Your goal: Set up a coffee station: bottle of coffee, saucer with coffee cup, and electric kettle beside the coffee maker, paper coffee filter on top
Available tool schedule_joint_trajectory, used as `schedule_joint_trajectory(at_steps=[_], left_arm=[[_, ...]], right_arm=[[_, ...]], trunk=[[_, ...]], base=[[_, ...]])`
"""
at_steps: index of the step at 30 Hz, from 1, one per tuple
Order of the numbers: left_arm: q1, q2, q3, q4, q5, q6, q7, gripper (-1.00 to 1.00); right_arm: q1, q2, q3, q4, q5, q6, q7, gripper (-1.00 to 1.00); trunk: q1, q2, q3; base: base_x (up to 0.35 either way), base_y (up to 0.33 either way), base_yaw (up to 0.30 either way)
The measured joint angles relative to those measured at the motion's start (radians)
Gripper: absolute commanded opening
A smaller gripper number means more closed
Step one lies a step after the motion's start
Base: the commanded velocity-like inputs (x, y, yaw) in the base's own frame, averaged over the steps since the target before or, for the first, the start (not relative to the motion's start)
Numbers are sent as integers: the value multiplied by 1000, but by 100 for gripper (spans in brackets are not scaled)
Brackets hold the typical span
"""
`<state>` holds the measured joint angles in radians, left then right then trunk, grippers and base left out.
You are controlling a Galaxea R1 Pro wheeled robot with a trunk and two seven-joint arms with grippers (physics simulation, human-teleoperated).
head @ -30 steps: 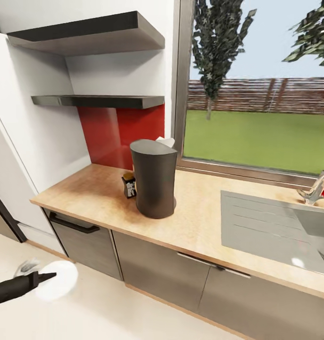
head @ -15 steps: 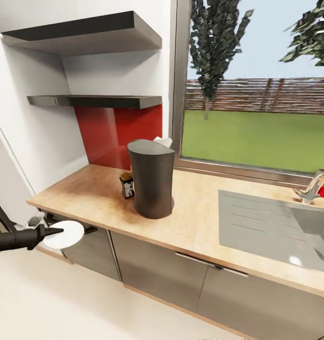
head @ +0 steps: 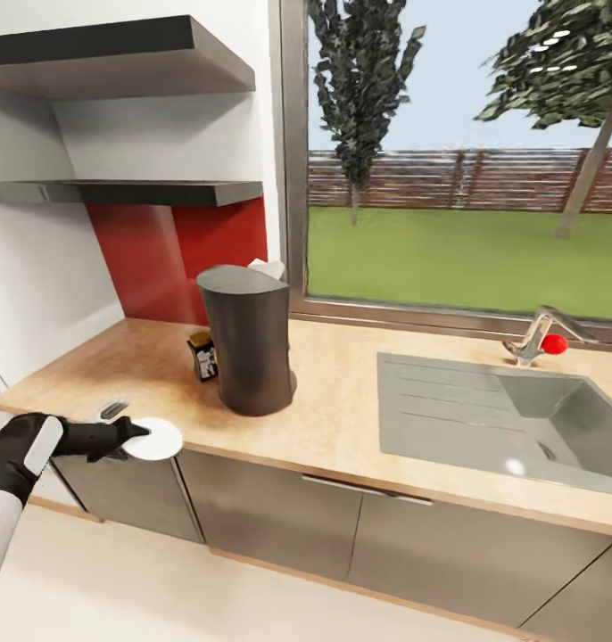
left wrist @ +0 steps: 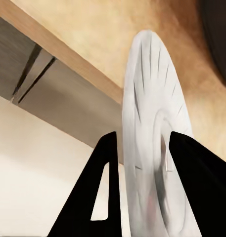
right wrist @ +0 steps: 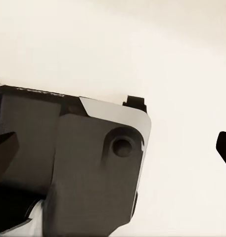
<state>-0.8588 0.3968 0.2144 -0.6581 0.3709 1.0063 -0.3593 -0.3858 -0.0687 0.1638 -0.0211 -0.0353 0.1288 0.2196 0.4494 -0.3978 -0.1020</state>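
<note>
At lower left of the head view our left pincer (head: 133, 436) grips the saucer (head: 156, 439) by its rim at the counter (head: 359, 419) edge, left of the coffee maker (head: 248, 343); our right pincer's state we cannot tell.

Left pincer (left wrist: 142, 197) grips saucer (left wrist: 150, 123) beside countertop (left wrist: 103, 34).
</note>
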Motion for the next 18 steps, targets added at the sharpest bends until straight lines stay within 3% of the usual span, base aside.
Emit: schedule_joint_trajectory(at_steps=[2,5,11,18], left_arm=[[-6,-32,6,-2,6,-1,54,-100],[-29,-49,13,-25,8,-1,85,-100],[-60,-54,14,-123,13,0,96,-100],[-50,-50,14,-137,10,-5,87,-100]], right_arm=[[8,-14,0,0,0,0,0,100],[14,-34,0,0,-1,0,-6,100],[19,-40,-1,0,-2,0,-164,100],[19,-31,1,-1,-2,0,-181,100]], trunk=[[0,0,0],[0,0,0],[0,0,0],[0,0,0]], base=[[0,0,-267],[0,0,-267],[0,0,-192],[0,0,-14]])
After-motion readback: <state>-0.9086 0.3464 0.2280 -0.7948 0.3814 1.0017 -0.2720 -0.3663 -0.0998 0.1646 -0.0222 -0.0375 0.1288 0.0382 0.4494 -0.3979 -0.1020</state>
